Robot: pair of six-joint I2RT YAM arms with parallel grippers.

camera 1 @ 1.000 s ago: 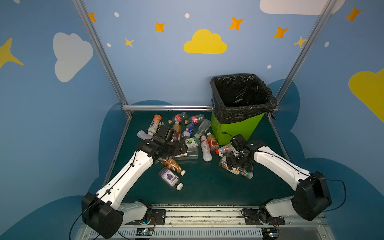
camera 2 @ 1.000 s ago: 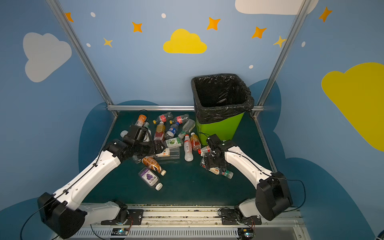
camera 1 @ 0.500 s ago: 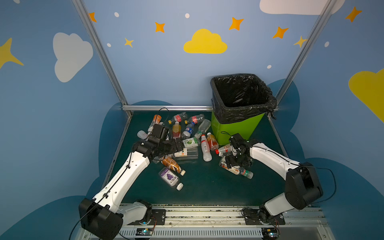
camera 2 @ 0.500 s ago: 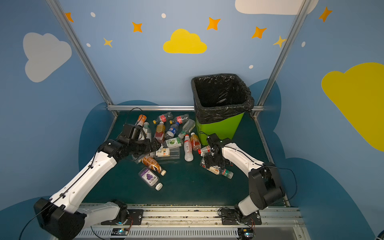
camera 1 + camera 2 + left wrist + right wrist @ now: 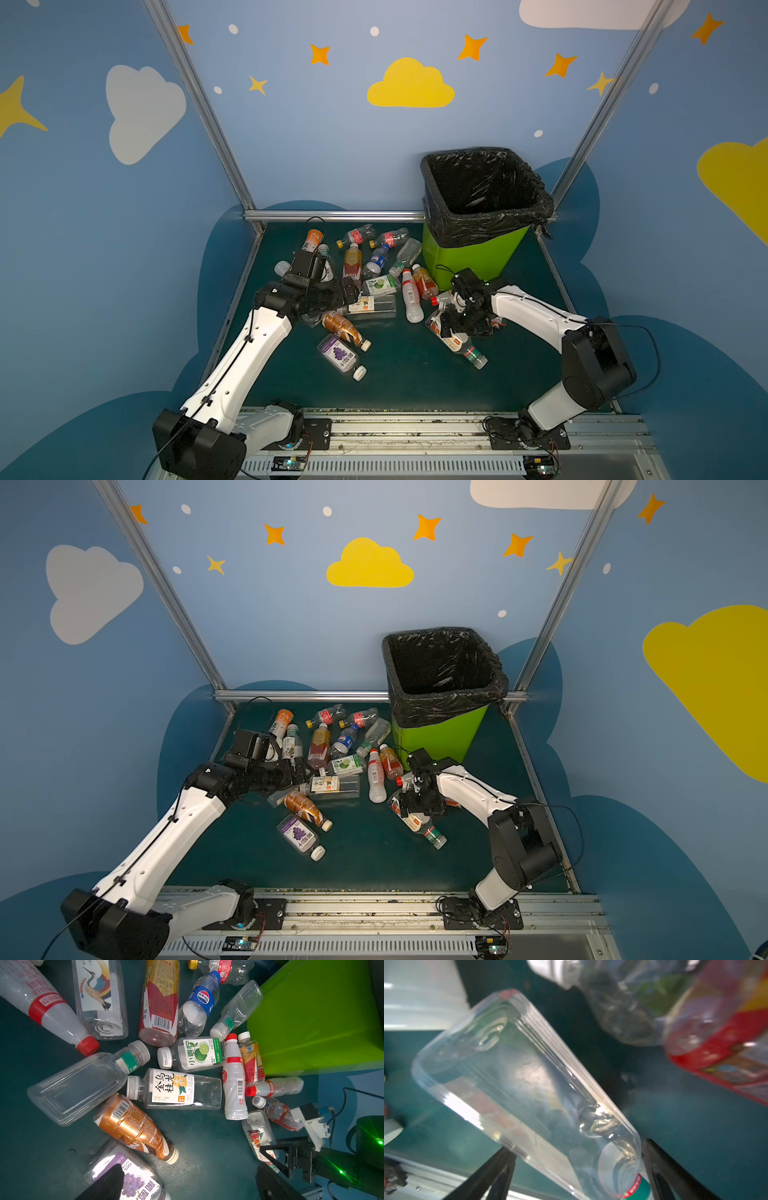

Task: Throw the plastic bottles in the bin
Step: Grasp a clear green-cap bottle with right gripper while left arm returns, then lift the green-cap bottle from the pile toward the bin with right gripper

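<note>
Layout of the workspace. The bin (image 5: pixel 469 262) stands on the table (image 5: pixel 415 386) at its rear right. The plastic bottles (image 5: pixel 376 286) lie on their sides to the bin's left and before it, several touching one another. Two further bottles (image 5: pixel 340 328) lie side by side nearer the front edge. The left gripper (image 5: pixel 353 293) hangs over the left part of the heap. The right gripper (image 5: pixel 455 330), before the bin, straddles one lying bottle (image 5: pixel 467 353), whose neck end sits between the fingers (image 5: pixel 496 1169).

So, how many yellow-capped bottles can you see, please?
2: one red-labelled bottle and its twin side by side at the heap's back, left of the bin; others may be hidden.
</note>
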